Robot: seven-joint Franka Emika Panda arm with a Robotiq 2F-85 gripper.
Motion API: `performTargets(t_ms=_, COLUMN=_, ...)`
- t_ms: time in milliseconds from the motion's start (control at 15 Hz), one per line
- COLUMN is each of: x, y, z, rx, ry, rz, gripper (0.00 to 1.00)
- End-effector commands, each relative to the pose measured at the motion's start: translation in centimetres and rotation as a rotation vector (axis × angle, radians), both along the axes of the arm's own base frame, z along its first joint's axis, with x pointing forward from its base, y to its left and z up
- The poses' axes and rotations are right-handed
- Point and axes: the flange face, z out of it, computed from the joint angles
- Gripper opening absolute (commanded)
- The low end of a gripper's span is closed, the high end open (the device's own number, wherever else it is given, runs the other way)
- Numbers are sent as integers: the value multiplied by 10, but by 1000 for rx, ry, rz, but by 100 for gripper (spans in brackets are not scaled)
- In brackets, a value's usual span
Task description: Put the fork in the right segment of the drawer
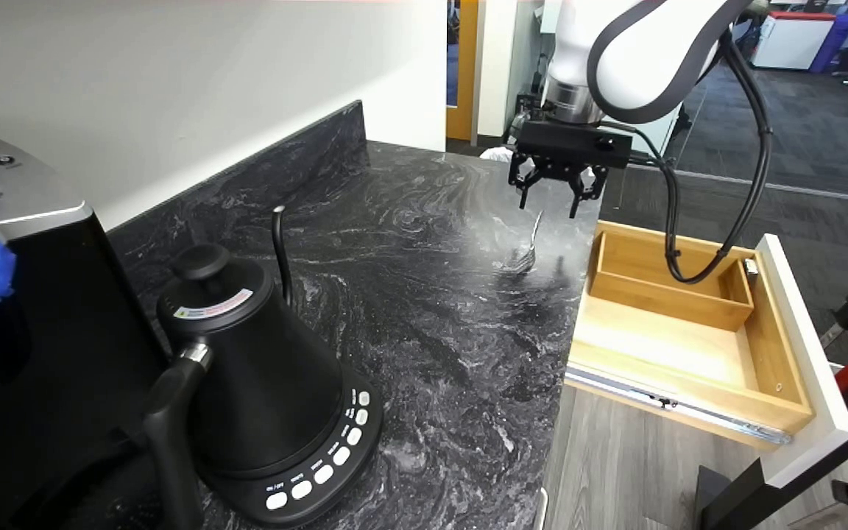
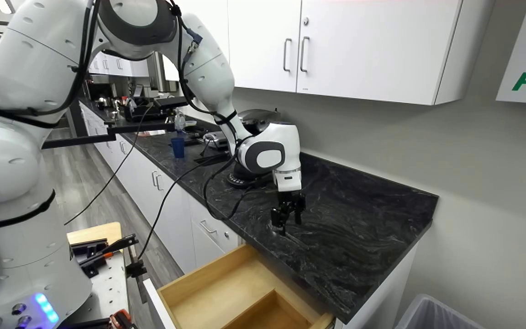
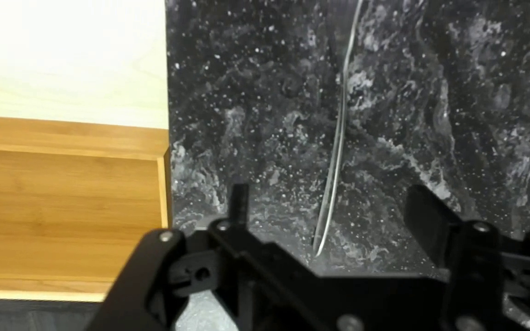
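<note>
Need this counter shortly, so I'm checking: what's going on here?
A robot arm hovers with open jaws above a fork that lies on the dark countertop. The arm grips nothing. A divided wooden drawer stands open at the countertop's edge; the fork is meant for it but is not in there yet.

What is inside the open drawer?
The drawer holds a divided-off wooden compartment; the fork lies outside, on the countertop. Cables hide part of the compartment in an exterior view; any stretch under the countertop is covered.

The fork point(image 1: 525, 259) is shiny metal, the drawer point(image 1: 659, 338) smooth wood.
</note>
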Motion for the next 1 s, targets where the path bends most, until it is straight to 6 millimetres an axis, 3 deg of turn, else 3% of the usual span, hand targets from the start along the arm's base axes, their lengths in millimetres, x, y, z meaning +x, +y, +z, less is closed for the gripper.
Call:
performTargets(t_ms=0, x=-4, y=3, z=-4, rx=-4, ry=47, rz=-27, gripper=100)
performTargets(t_ms=600, x=-6, y=35, z=-22, rx=39, ry=104, rz=45, gripper=100)
performTargets(t_ms=933, x=-5, y=35, z=-21, rx=41, ry=88, rz=43, gripper=100)
